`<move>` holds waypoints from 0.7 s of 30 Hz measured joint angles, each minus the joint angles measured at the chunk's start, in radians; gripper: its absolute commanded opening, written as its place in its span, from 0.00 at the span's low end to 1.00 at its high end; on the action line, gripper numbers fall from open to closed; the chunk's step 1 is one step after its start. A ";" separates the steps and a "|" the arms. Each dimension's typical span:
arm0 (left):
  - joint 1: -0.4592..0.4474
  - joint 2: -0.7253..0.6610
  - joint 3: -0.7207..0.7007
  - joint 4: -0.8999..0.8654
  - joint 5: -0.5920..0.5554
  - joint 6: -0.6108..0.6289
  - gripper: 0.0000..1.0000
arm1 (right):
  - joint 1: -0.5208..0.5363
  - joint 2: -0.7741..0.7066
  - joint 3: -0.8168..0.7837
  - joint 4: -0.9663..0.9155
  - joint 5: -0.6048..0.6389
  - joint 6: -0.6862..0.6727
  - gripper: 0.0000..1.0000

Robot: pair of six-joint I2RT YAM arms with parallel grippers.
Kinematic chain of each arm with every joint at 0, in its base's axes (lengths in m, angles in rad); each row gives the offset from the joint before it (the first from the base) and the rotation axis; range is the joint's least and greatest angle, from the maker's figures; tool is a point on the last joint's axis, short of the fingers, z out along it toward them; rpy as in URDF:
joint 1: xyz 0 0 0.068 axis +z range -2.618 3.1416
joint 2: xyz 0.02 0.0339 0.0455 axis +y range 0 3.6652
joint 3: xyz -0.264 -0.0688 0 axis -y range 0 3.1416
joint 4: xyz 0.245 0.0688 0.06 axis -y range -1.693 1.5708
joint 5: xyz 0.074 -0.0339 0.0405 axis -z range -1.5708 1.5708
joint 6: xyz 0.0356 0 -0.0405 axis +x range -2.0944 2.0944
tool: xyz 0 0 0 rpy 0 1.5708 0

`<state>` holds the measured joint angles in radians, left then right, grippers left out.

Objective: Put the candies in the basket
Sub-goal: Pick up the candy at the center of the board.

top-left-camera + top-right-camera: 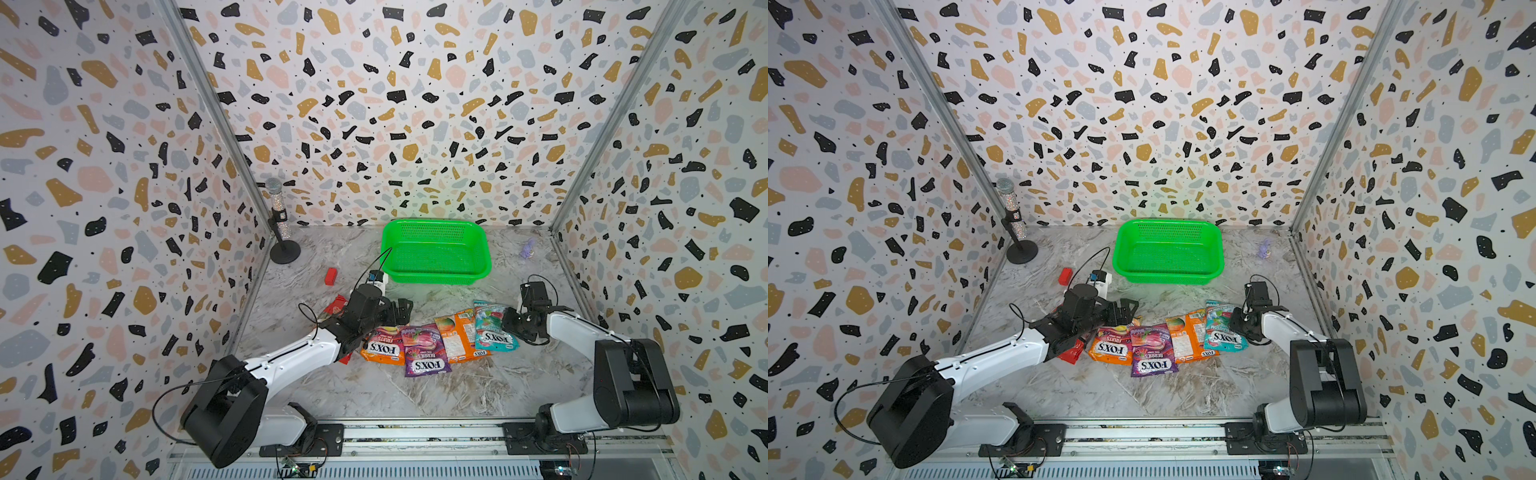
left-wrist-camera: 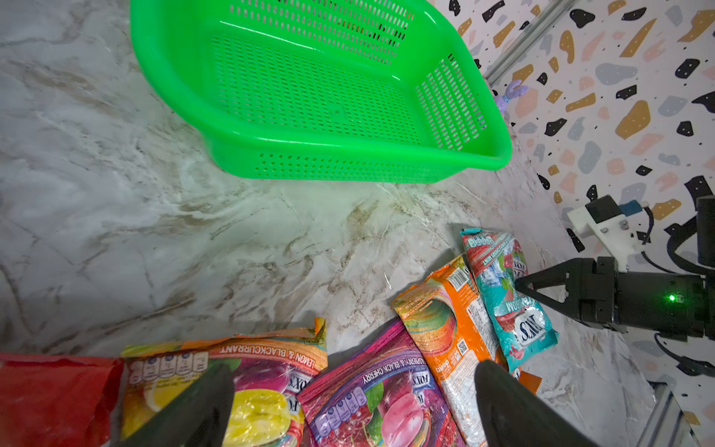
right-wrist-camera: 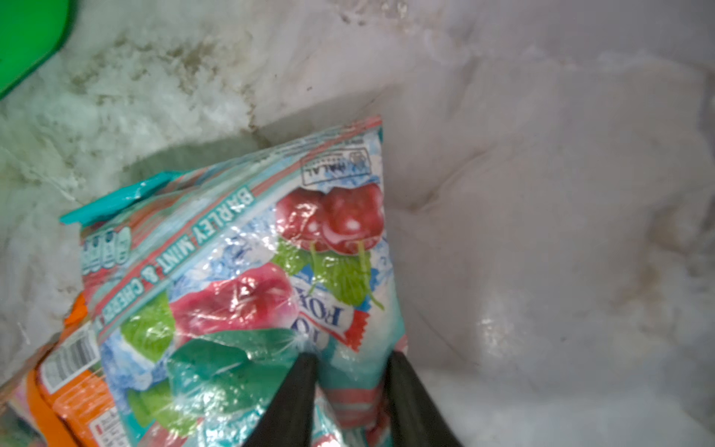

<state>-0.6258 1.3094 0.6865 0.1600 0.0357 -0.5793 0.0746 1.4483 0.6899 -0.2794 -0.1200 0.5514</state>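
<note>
Several candies lie in a row on the marble floor in front of the green basket (image 1: 436,276): an orange-yellow bag (image 1: 382,347), a purple bag (image 1: 424,353), an orange bag (image 1: 459,336) and a teal bag (image 1: 494,328). A red bag (image 1: 334,307) lies mostly hidden under my left arm. My left gripper (image 2: 354,371) hovers open over the orange-yellow and purple bags with nothing between its fingers. My right gripper (image 3: 352,362) pinches the right edge of the teal bag (image 3: 240,278), with the foil bunched between its fingers. Nothing lies in the basket (image 2: 348,149).
A glittery microphone on a black stand (image 1: 279,224) stands at the back left. A small red block (image 1: 331,276) lies left of the basket and a small purple figurine (image 1: 528,248) at the back right. Patterned walls close in three sides.
</note>
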 measured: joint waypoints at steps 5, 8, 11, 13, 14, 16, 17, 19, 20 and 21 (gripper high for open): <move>0.001 -0.053 -0.019 -0.016 -0.095 -0.029 1.00 | 0.000 -0.006 -0.002 0.018 -0.007 -0.002 0.00; 0.001 -0.112 -0.033 -0.049 -0.187 -0.060 1.00 | 0.000 -0.027 -0.010 0.013 -0.004 -0.002 0.00; 0.002 -0.164 -0.049 -0.082 -0.292 -0.102 1.00 | 0.000 -0.069 -0.013 -0.021 0.005 -0.002 0.00; 0.003 -0.193 -0.063 -0.114 -0.372 -0.146 1.00 | 0.000 -0.113 -0.013 -0.051 0.010 -0.002 0.00; 0.003 -0.202 -0.068 -0.128 -0.404 -0.166 1.00 | 0.000 -0.135 -0.013 -0.066 0.010 -0.002 0.00; 0.003 -0.224 -0.084 -0.169 -0.484 -0.229 1.00 | 0.000 -0.197 -0.010 -0.104 0.008 -0.001 0.00; 0.005 -0.233 -0.094 -0.180 -0.516 -0.254 1.00 | 0.000 -0.223 -0.003 -0.124 0.003 0.002 0.00; 0.009 -0.254 -0.122 -0.198 -0.574 -0.313 1.00 | 0.000 -0.283 0.022 -0.163 -0.018 0.014 0.00; 0.010 -0.261 -0.136 -0.199 -0.594 -0.332 1.00 | 0.000 -0.307 0.035 -0.175 -0.027 0.022 0.00; 0.010 -0.266 -0.152 -0.199 -0.611 -0.353 1.00 | 0.000 -0.332 0.054 -0.187 -0.040 0.034 0.00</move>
<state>-0.6159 1.0439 0.5346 -0.0387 -0.5751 -0.9325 0.0742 1.1164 0.7441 -0.4664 -0.1600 0.5858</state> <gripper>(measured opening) 0.998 0.033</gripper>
